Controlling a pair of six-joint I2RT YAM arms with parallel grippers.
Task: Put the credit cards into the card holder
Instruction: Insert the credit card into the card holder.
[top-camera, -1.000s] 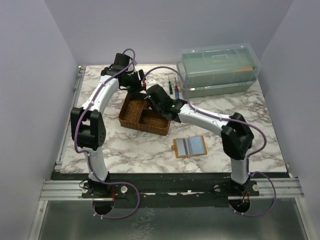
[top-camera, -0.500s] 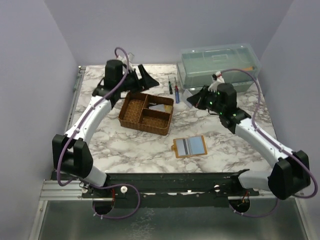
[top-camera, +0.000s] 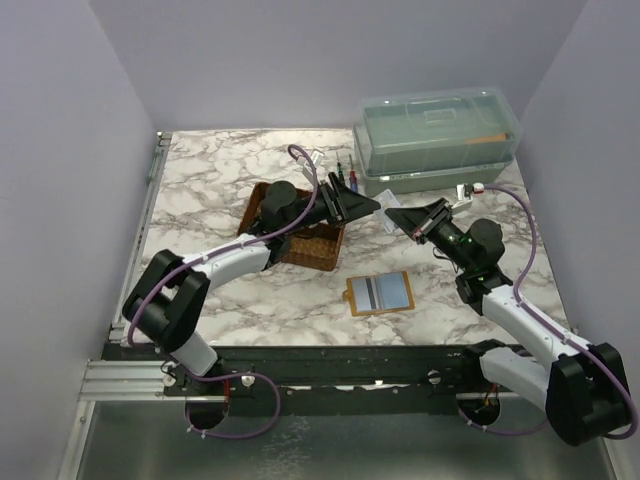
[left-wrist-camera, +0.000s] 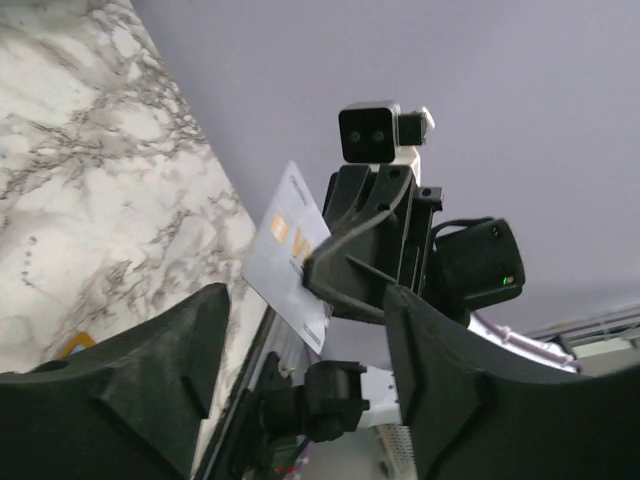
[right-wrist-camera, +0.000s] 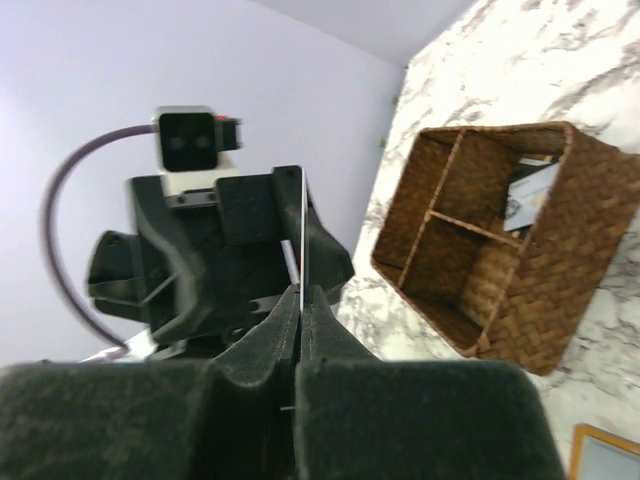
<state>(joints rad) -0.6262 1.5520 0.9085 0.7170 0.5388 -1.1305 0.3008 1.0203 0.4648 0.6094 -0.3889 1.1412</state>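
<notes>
My right gripper (top-camera: 398, 218) is shut on a pale credit card (left-wrist-camera: 285, 255) and holds it in the air, right of the brown tray. In the right wrist view the card shows edge-on (right-wrist-camera: 302, 225) between my shut fingertips (right-wrist-camera: 318, 300). My left gripper (top-camera: 362, 200) is open and empty, faces the right one, and its fingers (left-wrist-camera: 170, 350) frame the held card from a short distance. Another card (right-wrist-camera: 530, 195) lies in the tray. The orange card holder (top-camera: 378, 293) lies open on the table in front, below both grippers.
The brown wicker tray (top-camera: 310, 248) with compartments sits under the left arm, also in the right wrist view (right-wrist-camera: 470, 250). A clear lidded bin (top-camera: 438, 140) stands at the back right. Small tools (top-camera: 352, 180) lie beside the bin.
The right gripper left the tray and swung right, then stayed right of the tray with a card. The left arm swung from the back left over the tray to face it.
</notes>
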